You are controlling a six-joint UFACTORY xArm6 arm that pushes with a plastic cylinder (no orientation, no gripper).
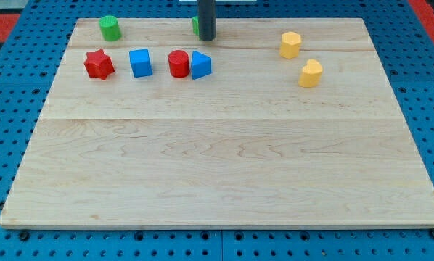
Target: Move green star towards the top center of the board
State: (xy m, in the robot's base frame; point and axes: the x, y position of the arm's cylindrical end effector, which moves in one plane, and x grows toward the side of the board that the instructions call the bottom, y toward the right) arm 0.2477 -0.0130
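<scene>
Camera view: my tip [206, 39] stands at the top center of the wooden board [224, 174], and a sliver of green [195, 26] shows at the rod's left edge. That sliver is most likely the green star, though the rod hides nearly all of it and its shape cannot be made out. My tip is a plain rod with no jaws to part or close; it sits touching or just beside that green block, on its right from this view.

Elsewhere along the top: 1 green cylinder [110, 28] near the view's top left; below it a row of a red star [99, 64], a blue cube [140, 63], a red cylinder [178, 64] and a blue triangular block [200, 65], the last 2 touching. 2 yellow blocks [291, 45] [310, 73] lie to the view's right.

Judging by position, the push looks about finished: the green block is already near the top center. Any further move needs only a slight nudge, kept clear of the top edge.
</scene>
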